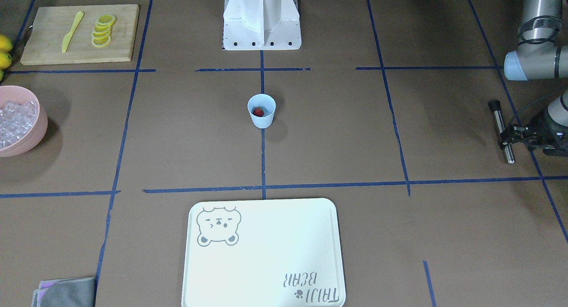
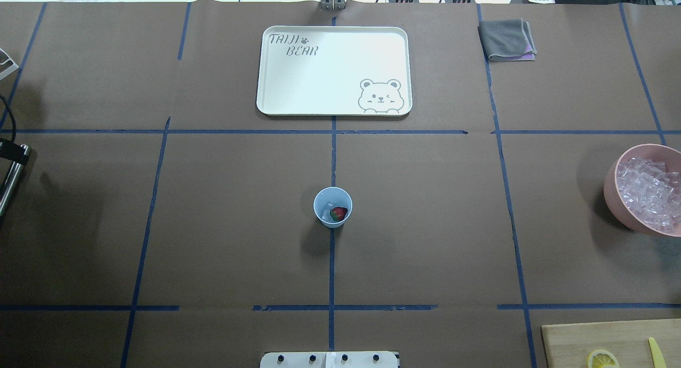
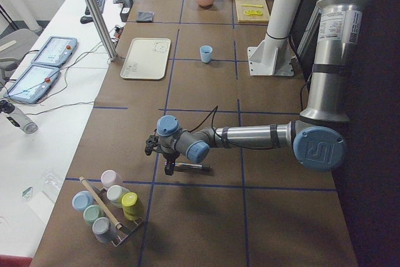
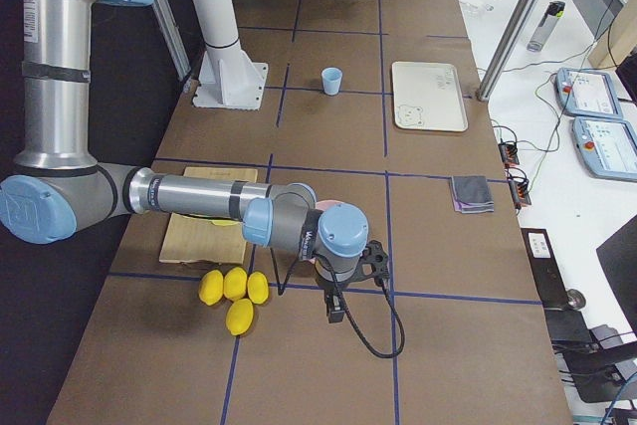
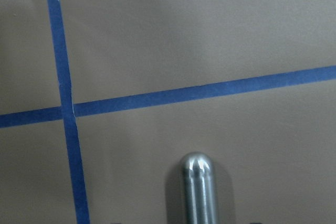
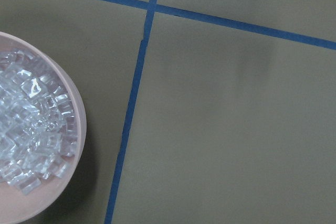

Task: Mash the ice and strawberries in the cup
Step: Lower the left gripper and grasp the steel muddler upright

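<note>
Here the left pincer [image 1: 510, 136] hangs low, wrist level, open above a metal muddler [image 1: 502, 131]; right pincer's open too

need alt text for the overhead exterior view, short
A light-blue cup holding a strawberry stands mid-table on a blue tape line. A white bear-print tray lies beyond it, a grey cloth to the tray's right, and a pink bowl of ice at the right edge.

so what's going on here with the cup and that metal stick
The robot's left gripper is open above a metal rod with a black cap out at the table's side. The small light-blue plastic cup stands mid-table with a red strawberry inside. The clear ice cubes fill the pink bowl. No mashing yet.
</note>
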You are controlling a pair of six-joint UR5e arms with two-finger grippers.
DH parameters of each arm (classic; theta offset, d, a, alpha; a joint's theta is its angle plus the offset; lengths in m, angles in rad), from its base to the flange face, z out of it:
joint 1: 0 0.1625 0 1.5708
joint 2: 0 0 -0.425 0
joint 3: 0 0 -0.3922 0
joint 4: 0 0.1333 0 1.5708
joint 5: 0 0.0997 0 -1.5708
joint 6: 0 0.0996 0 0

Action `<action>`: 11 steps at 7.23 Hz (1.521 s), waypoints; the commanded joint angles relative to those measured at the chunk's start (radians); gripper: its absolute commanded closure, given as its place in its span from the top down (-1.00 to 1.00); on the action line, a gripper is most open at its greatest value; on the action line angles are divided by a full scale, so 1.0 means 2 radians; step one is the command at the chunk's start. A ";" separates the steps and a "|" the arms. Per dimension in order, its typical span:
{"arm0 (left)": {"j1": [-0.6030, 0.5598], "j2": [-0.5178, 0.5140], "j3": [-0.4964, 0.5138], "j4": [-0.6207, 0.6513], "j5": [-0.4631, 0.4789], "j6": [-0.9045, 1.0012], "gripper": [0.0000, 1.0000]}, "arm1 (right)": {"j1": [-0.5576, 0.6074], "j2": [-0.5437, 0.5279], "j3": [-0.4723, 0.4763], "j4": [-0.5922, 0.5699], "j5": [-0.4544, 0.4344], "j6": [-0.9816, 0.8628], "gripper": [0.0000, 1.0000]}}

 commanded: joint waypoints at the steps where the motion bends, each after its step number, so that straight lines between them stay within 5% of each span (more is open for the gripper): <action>1: 0.007 0.000 0.001 -0.007 0.000 -0.005 0.70 | 0.001 0.000 0.000 0.000 -0.001 0.000 0.98; 3: 0.012 0.000 0.002 -0.008 0.000 -0.004 0.70 | 0.002 0.000 0.000 0.000 -0.001 0.000 0.98; 4: 0.016 0.000 0.005 -0.008 0.000 -0.005 0.52 | 0.003 0.000 0.000 0.000 -0.001 -0.001 0.98; 5: 0.017 0.000 0.005 -0.008 0.000 -0.005 0.25 | 0.004 -0.001 0.000 0.000 -0.002 -0.001 0.98; 7: 0.017 0.001 0.000 -0.009 0.000 -0.008 -0.83 | 0.004 0.000 0.000 0.000 -0.002 0.000 0.98; 8: 0.017 0.002 0.000 -0.010 -0.015 -0.008 -1.00 | 0.005 0.000 0.002 0.000 -0.002 0.001 0.98; 11: 0.008 -0.011 -0.037 -0.006 -0.037 -0.001 -1.00 | 0.009 0.001 0.011 0.000 -0.002 0.004 0.98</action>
